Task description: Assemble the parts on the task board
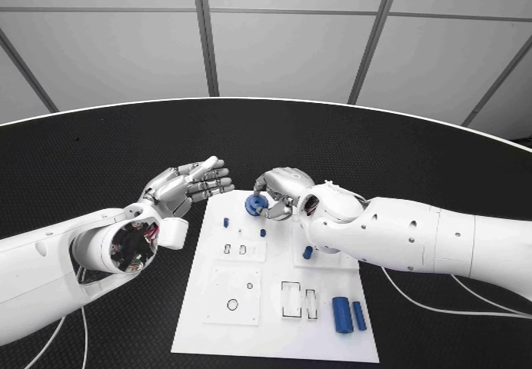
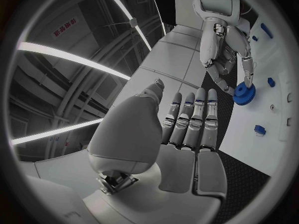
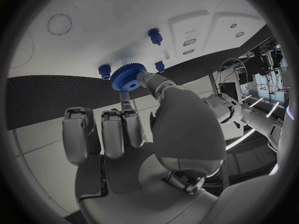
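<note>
Occlusion: my right hand (image 1: 290, 191) covers part of the blue gear (image 1: 256, 204) | board's (image 1: 266, 315) far corner hidden beneath it | peg under gear: can't tell

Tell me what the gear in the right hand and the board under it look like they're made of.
Blue gear: likely moulded or printed plastic; uniform matte blue, no metallic glint, teeth even. The right hand holds it.
Task board: white rigid sheet, probably plastic; flat, smooth, faintly glossy, with clean-edged cutouts. Whether it is painted metal cannot be told.
</note>
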Available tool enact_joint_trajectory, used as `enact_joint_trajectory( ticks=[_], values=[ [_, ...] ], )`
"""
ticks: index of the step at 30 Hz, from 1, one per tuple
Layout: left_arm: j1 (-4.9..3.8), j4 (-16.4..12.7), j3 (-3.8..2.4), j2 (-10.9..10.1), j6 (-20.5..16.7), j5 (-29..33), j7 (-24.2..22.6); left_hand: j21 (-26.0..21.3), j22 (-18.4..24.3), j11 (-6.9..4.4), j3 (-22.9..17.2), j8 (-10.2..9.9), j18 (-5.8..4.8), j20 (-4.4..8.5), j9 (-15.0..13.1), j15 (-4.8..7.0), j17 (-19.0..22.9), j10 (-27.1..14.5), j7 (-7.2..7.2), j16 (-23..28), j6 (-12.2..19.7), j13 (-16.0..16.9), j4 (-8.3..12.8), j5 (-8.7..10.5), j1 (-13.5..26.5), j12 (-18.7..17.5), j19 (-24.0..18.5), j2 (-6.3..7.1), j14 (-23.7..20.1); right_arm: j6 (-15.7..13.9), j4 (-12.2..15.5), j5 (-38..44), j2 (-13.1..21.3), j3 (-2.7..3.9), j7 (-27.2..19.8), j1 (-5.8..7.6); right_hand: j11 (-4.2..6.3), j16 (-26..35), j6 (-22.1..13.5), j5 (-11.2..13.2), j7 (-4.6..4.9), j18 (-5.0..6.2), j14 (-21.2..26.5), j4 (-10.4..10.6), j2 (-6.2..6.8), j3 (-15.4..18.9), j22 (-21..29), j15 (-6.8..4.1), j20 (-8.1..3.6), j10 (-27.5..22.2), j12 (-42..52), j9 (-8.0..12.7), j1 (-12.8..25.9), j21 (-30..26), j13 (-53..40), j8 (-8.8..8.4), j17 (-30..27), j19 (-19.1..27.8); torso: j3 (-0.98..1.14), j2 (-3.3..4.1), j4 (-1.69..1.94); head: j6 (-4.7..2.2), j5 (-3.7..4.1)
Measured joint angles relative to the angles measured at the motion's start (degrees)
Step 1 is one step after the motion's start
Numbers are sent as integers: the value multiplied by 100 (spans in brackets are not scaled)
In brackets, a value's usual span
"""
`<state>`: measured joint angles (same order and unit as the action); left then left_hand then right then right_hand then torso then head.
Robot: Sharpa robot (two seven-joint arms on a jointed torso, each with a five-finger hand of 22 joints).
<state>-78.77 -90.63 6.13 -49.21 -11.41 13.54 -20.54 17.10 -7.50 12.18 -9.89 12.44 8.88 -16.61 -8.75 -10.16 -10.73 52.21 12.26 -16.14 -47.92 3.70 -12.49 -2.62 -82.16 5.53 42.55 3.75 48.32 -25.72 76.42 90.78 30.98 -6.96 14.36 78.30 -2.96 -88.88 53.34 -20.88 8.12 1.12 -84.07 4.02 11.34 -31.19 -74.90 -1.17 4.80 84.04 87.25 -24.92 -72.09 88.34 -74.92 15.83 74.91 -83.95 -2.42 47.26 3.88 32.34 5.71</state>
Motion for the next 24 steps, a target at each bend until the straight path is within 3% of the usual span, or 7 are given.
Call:
enact_joint_trajectory(
  ticks=[12, 24],
  values=[
    [-1, -8, 0, -10, -6, 0, 4, 0, -1, 0, 0, 0, 0, 0, 0, 0, 0, 0, 0, 0, 0, 0, 0, 0, 0, 0, 0, 0, 0, 281, -117, 2, -108, -3, -28, -1, 0, 0, 0, 4, 0, 1, 0, -15, -2, -15, 0, 0, 0, 0, 0, 0, 2, 0, 1, 0, 0, 0, 11, -5, -2, 23, -19],
    [-1, -6, 0, -16, -1, 0, 7, 0, -1, 0, 0, 0, 0, 0, 0, 0, 0, 0, 0, 0, 0, 0, 0, 0, 0, 0, 0, 0, 0, 370, -114, 2, -103, -4, 12, -2, 0, 0, 0, 27, 0, 2, 0, -16, -39, -14, -4, 0, 0, 0, 0, 0, 41, -2, 1, 0, -1, 0, 12, -13, -5, 29, -21]
  ],
)
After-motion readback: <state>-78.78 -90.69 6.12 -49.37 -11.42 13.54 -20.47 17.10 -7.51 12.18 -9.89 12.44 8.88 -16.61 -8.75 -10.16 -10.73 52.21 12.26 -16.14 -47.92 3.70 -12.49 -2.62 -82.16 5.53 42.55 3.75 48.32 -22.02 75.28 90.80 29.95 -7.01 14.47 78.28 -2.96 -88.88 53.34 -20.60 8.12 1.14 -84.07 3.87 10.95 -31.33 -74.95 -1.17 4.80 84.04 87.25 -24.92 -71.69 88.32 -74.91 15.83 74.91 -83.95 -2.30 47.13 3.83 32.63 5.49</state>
